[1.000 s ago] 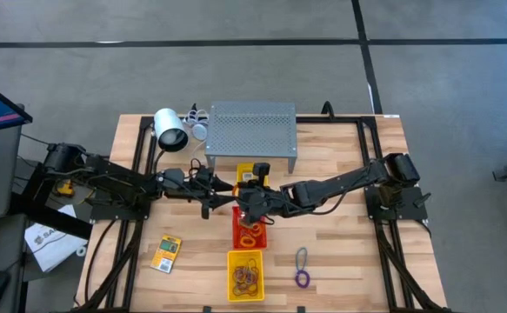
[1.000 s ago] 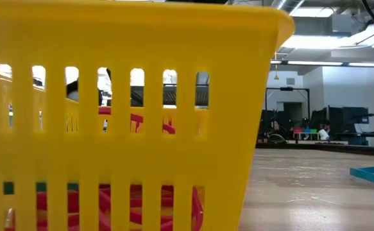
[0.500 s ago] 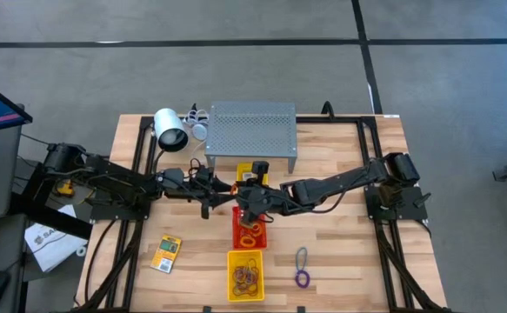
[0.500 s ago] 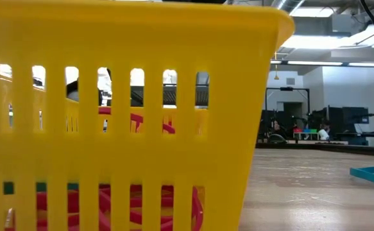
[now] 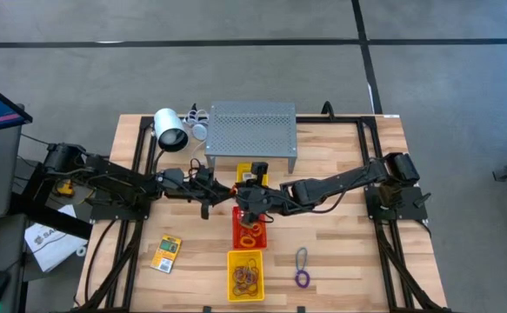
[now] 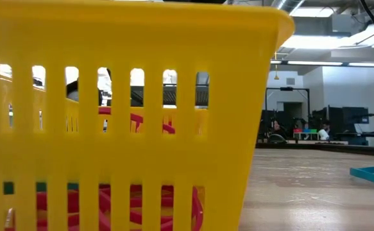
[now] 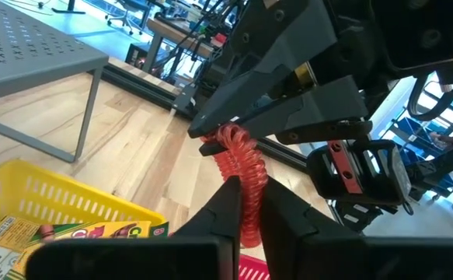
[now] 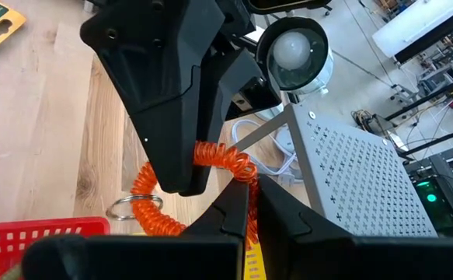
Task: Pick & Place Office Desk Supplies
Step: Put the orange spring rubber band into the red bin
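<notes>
A red-orange spiral coil cord (image 7: 242,159) with a metal ring (image 8: 133,206) at one end hangs between my two grippers, above the table by the red tray (image 5: 249,224). My left gripper (image 7: 247,190) comes from the table's left and is shut on the coil. My right gripper (image 8: 251,190) comes from the right and is shut on it too. In the high view the two meet nose to nose, the left gripper (image 5: 223,187) close beside the right gripper (image 5: 244,193). A yellow card packet (image 5: 166,252) lies flat near the front left. My left gripper pinches the coil's lower turns (image 7: 248,183) between its two fingers (image 7: 226,206), coming about level from the table's left. The coil stands clear of the table and rises from these fingers toward the other gripper. My right gripper pinches one end of the coil (image 8: 242,167) between its two fingers (image 8: 230,210), slanting down from the table's right. The coil is lifted clear. Its other part curves past the left gripper's finger (image 8: 183,175) down to the ring.
A grey perforated shelf (image 5: 251,130) stands at the back, with a yellow tray (image 5: 253,170) holding a printed box in front of it. A yellow tray (image 5: 245,274) of bands sits at the front and fills the low view. Purple and grey loops (image 5: 301,265) lie front right, a white lamp-like cylinder (image 5: 170,130) back left.
</notes>
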You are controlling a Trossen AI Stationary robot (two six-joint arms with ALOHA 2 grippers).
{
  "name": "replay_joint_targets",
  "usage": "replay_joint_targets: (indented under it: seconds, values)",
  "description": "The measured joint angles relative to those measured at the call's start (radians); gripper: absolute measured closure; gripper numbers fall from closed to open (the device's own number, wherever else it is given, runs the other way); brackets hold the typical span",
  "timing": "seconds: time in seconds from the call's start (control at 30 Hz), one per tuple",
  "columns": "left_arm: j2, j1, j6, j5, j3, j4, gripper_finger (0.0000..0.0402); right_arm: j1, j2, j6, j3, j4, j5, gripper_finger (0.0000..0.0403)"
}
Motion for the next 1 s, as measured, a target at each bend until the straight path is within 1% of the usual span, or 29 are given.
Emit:
replay_joint_targets:
  seconds: [0.07,0.23,0.43,0.6,0.73,0.87,0.93,1.0]
  values:
    - [0.0,0.0,0.0,0.0,0.0,0.0,0.038,0.0,0.0,0.0,0.0,0.0,0.0,0.0392]
    - [0.0,0.0,0.0,0.0,0.0,-0.004,0.037,0.0,0.0,0.005,0.0,0.0,-0.004,0.0389]
    - [0.0,0.0,0.0,0.001,0.001,-0.009,0.038,-0.001,0.0,0.019,0.0,-0.001,-0.033,0.0353]
    - [0.0,-0.001,0.0,0.003,0.001,-0.014,0.0378,-0.008,0.0,0.027,0.0,-0.002,-0.08,0.0303]
    - [0.0,-0.001,0.008,0.029,0.0,-0.017,0.0378,-0.015,0.0,0.041,0.0,-0.002,-0.087,0.0244]
    - [0.0,0.0,0.024,0.032,0.0,-0.019,0.0378,-0.019,-0.008,0.053,0.0,-0.01,-0.092,0.0187]
    - [0.0,-0.001,0.04,0.033,0.0,-0.018,0.0379,-0.015,-0.016,0.049,0.0,-0.023,-0.091,0.0167]
    - [0.0,0.002,0.043,0.03,0.0,-0.023,0.0379,-0.004,-0.036,0.045,-0.002,-0.077,-0.087,0.0155]
